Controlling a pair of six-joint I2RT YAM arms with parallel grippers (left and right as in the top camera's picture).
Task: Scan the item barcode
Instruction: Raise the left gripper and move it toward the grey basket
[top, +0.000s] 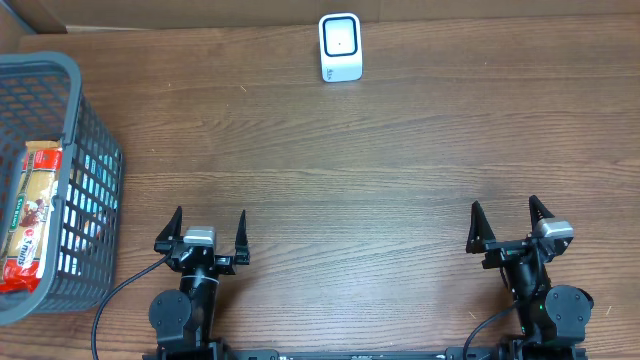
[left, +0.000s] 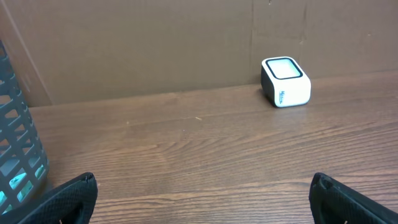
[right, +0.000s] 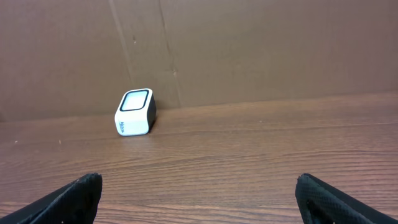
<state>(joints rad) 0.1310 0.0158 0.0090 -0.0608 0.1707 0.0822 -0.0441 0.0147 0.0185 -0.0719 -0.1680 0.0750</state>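
Grey basket (top: 45, 62) sits on the table's (top: 350, 160) left edge, likely for the left gripper (top: 210, 215). It and the right gripper (top: 505, 205) stand wide open, empty. The snack bar (top: 28, 215) lies in the basket; the scanner (top: 340, 47) stands centred at the far edge.

1. Barcode scanner (right: 134, 112): small white box, dark-rimmed window on top, one dark side. Stands on the table at 10 o'clock, near the wall.
2. Wooden table (right: 249, 155): brown, grained.
3. Cardboard wall (right: 249, 50): 12 o'clock, creased.
4. Right gripper (right: 198, 199): black fingertips (right: 74, 199) at 7 and 5 o'clock, spread wide over bare wood.
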